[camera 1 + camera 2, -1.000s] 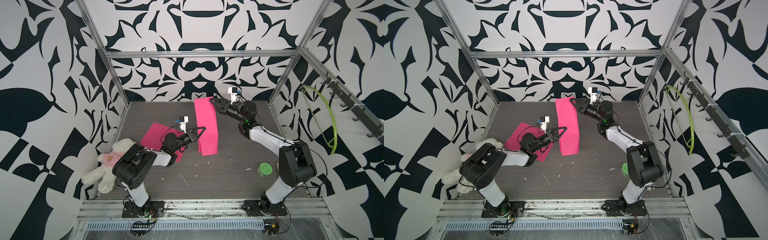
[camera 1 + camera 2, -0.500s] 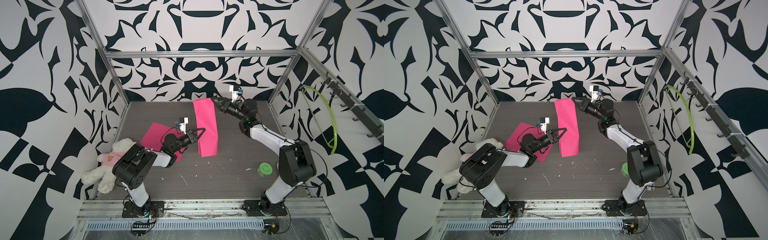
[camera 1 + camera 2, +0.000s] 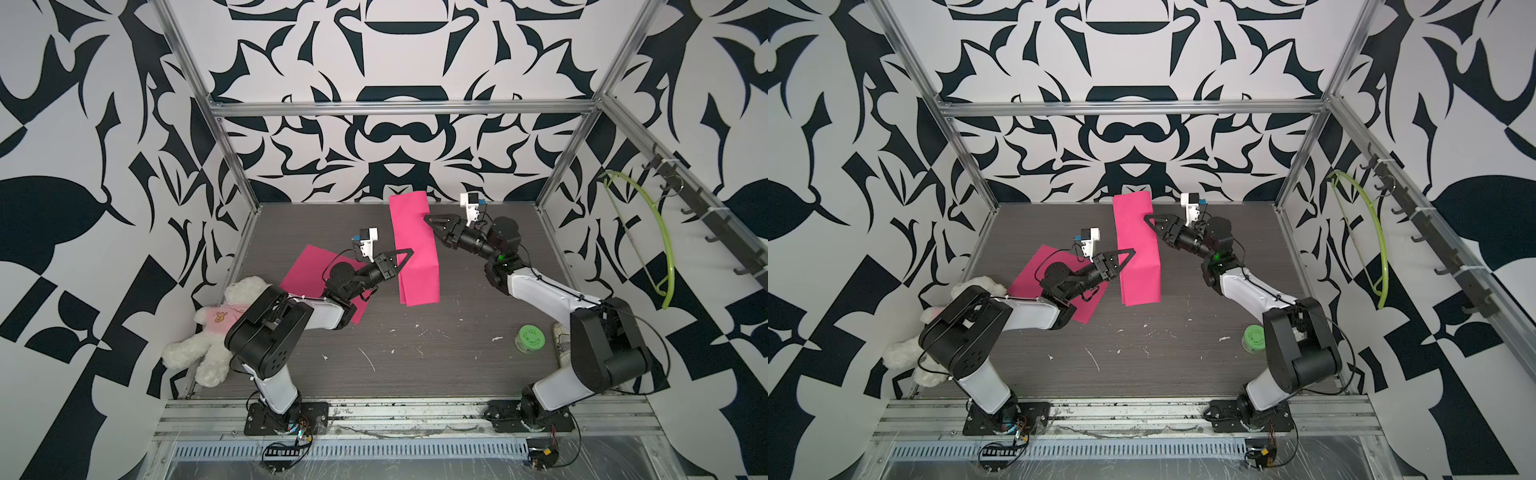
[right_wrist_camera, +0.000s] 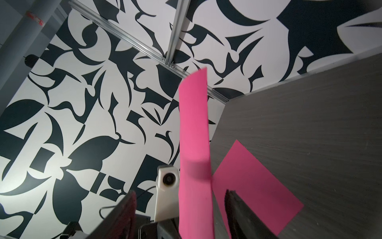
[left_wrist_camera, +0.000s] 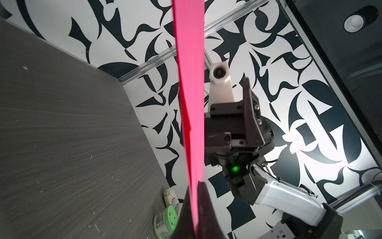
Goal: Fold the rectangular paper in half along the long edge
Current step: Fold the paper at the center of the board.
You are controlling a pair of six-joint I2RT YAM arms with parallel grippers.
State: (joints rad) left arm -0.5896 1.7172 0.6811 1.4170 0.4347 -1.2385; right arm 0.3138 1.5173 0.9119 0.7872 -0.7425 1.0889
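Observation:
The pink rectangular paper [image 3: 415,249] [image 3: 1138,253] hangs doubled over above the table, long and narrow in both top views. My left gripper [image 3: 408,252] [image 3: 1131,252] is shut on its left edge near the lower half; in the left wrist view the paper [image 5: 191,82] runs edge-on out of the closed left gripper [image 5: 196,207]. My right gripper [image 3: 430,222] [image 3: 1148,220] stands open at the paper's right edge, higher up. In the right wrist view the paper [image 4: 193,134] passes between the spread fingers of the right gripper [image 4: 179,192] without being pinched.
A second pink sheet [image 3: 307,274] [image 4: 248,182] lies flat under my left arm. A white teddy bear [image 3: 216,328] lies at the left edge. A green tub [image 3: 531,338] [image 5: 165,221] stands front right beside a long pale object. A green hanger [image 3: 610,176] hangs on the right wall.
The right gripper's jaws have spread wider at the paper's right edge. The left gripper has kept its grip and barely moved.

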